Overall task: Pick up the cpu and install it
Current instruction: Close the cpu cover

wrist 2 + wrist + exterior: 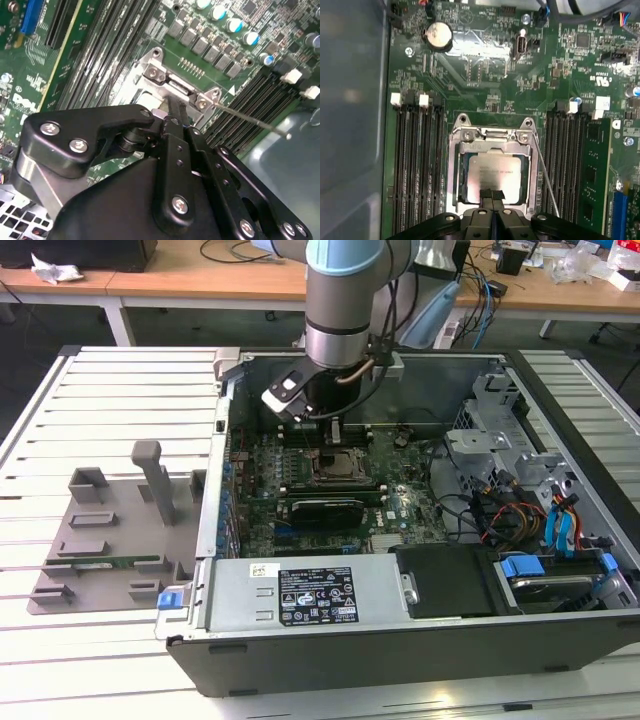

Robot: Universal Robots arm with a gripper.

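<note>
Silver-topped cpu (492, 171) lay flat in the socket frame (452, 170) on your motherboard (520, 95), your gripper (491, 195) poised at its edge, fingers pressed together, contact unclear.

Worktable: a pale, slatted metal worktable (110, 390) spans most of the exterior view, its long ribs running side to side.
Desks: just behind the worktable stands a row of wooden-topped desks (190, 275) on white legs.
Floor: a dark floor (40, 340) shows in the gap between the worktable and the desks.
Desk clutter: beyond the worktable lie a crumpled white wad (55, 270) toward the exterior view's left, loose black cables (235, 252) near the middle, and clear plastic bags (575, 262) toward the exterior view's right.
Light: even and diffuse, with a soft sheen on the worktable's ribs.
</note>
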